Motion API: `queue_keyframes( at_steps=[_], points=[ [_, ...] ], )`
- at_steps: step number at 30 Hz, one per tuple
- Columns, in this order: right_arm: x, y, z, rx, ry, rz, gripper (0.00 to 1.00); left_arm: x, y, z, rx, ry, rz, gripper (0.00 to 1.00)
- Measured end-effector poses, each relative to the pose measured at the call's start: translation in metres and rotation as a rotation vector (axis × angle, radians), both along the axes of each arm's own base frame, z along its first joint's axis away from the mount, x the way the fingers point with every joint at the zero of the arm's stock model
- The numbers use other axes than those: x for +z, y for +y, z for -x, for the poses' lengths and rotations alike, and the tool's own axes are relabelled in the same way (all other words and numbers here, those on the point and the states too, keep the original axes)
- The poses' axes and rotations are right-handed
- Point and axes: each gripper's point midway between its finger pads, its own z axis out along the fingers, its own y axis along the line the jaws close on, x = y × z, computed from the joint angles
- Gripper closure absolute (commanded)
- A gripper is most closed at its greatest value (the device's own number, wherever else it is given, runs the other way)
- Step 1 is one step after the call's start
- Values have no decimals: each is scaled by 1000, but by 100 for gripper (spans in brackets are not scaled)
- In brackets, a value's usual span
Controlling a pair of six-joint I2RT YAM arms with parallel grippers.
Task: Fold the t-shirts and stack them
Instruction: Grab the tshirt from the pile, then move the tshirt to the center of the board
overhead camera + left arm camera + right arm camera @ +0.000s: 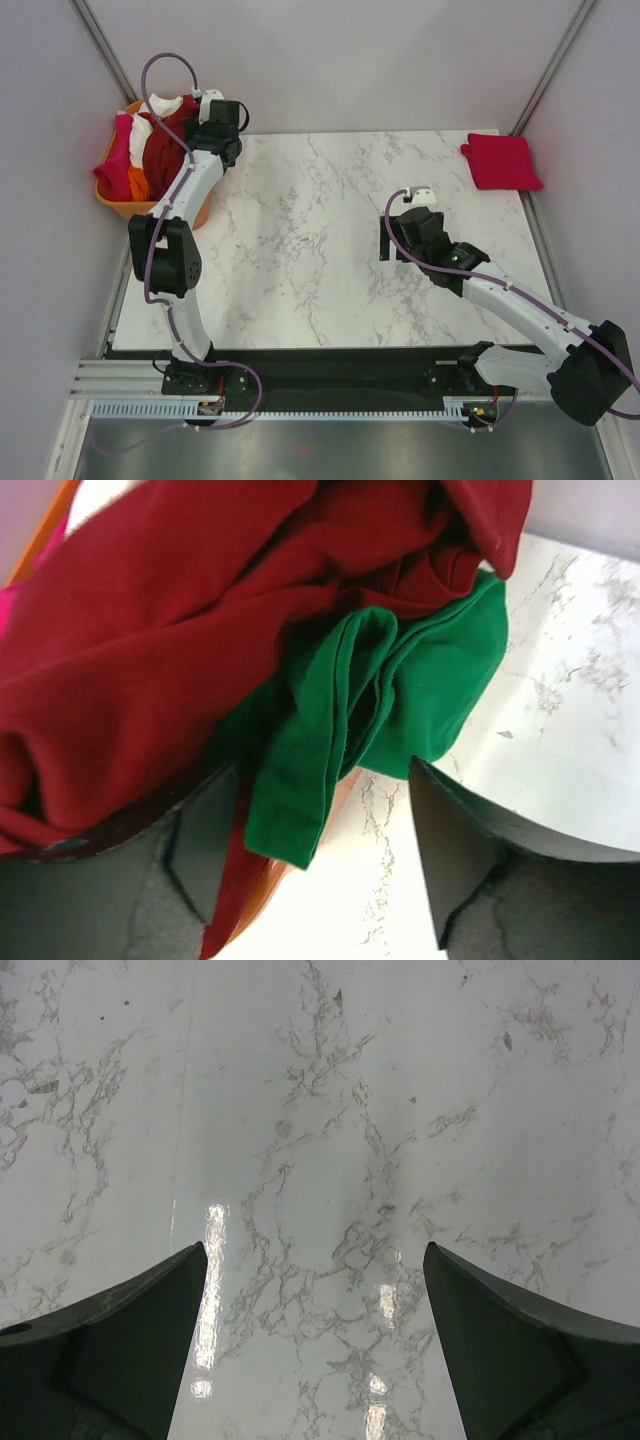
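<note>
An orange basket point(122, 207) at the table's far left holds a heap of t-shirts: dark red point(163, 150), white point(140, 133) and pink point(118, 160). My left gripper point(205, 142) is open and hovers at the basket's right rim. In the left wrist view a bright green shirt point(400, 695) hangs out from under the dark red one point(150, 650), just ahead of the open fingers point(455, 845), apart from them. A folded bright red shirt point(500, 161) lies at the far right corner. My right gripper point(395, 240) is open and empty above bare marble point(320, 1160).
The marble tabletop point(300, 250) spreads between the basket and the folded shirt. Grey walls close in the table on the left, back and right. The basket's orange rim point(262, 885) shows under the green cloth.
</note>
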Motion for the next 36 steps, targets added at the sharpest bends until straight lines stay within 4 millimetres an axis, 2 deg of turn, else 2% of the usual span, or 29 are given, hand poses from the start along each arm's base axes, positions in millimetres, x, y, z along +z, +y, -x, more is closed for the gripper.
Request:
queue_keyframes(
  at_steps=[4,5,8,9,10,14,17,19,20,22,24,25,28,29,32,36],
  points=[
    [0,0,0,-1,-1,1,2,-17,3,-3,6,38,-7,45],
    [0,0,0,-2,-1,1,2,-20,3,-3,6,43,-8,60],
    [0,-1,0,-3,-1,2,2,-23,4,-2,7,54,-10,80],
    [0,-1,0,-3,0,2,2,-23,4,-2,7,54,-10,91],
    [-1,0,0,-3,1,3,2,-23,3,-2,7,53,-8,97],
    [-3,0,-1,-3,7,8,2,-20,2,-2,1,53,-11,98],
    [-5,0,-1,-3,13,13,2,0,-4,-2,-12,31,-11,98],
    [-7,0,-1,-2,18,15,2,25,-10,-6,-27,-9,-9,98],
    [-8,0,-1,-2,21,17,2,45,-14,-9,-36,-44,-6,98],
    [-10,1,-1,1,28,19,2,98,-17,-13,-55,-135,-7,98],
    [-12,2,-1,6,36,19,2,172,-17,-14,-68,-292,-9,98],
    [-13,3,0,10,40,18,2,207,-14,-8,-65,-373,-8,98],
    [-15,5,1,19,48,13,2,287,-2,19,-50,-576,-4,98],
    [-15,5,2,22,51,12,2,307,3,31,-43,-630,-4,98],
    [-16,5,3,26,59,14,2,351,12,61,-48,-752,15,98],
    [-15,3,5,24,61,16,2,398,-4,86,-174,-907,91,98]
  ],
)
